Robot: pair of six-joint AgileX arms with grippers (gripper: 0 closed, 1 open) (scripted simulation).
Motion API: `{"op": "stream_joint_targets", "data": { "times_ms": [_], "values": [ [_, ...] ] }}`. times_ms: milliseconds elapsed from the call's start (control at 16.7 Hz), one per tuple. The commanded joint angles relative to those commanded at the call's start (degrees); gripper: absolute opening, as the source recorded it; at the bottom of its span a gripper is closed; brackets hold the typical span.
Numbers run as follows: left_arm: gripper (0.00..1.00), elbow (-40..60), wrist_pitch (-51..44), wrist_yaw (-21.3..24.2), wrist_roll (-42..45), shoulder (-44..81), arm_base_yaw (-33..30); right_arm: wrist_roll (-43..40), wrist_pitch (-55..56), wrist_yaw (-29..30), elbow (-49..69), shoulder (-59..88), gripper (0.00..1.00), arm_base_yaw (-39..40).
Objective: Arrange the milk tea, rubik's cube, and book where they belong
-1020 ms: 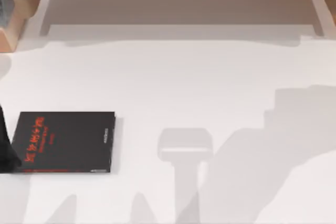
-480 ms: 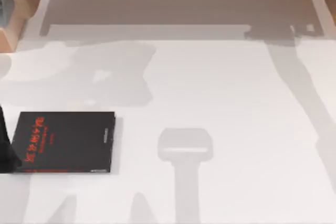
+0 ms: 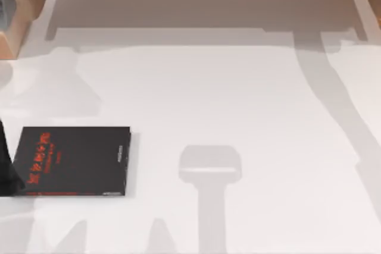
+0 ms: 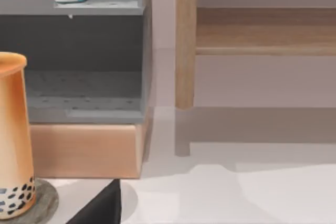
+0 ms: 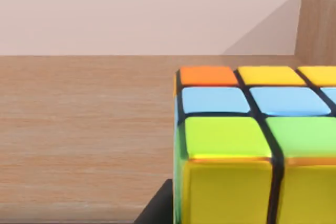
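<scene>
The rubik's cube (image 5: pixel 252 145) rests on a wooden shelf (image 5: pixel 79 129), close before the right tool; whether that tool grips it, I cannot tell.

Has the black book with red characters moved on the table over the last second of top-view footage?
No. The black book keeps its spot on the table, its right edge equally far from the fixed T-shaped shadow; only the larger shadows shifted.

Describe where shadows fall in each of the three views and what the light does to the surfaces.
Top view: soft grey shadows lie across the white table, and the black book with red characters casts a thin one along its right edge. Left wrist view: the grey shelf recess is dim beside the orange milk tea cup. Right wrist view: the multicoloured rubik's cube is evenly lit on the wooden surface.
</scene>
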Motion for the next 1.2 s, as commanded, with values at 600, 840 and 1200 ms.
{"op": "stream_joint_targets", "data": {
  "times_ms": [600,840,1200],
  "values": [
    [1.00,0.0,0.0,0.0,0.0,0.0,0.0,-0.6,3.7,0.4,6.5,5.0,0.00,-1.6],
    [1.00,0.0,0.0,0.0,0.0,0.0,0.0,-0.6,1.1,-0.3,16.3,13.4,0.00,-2.6],
    [1.00,0.0,0.0,0.0,0.0,0.0,0.0,-0.1,-3.7,-3.3,25.7,21.7,0.00,-3.7]
  ]
}}
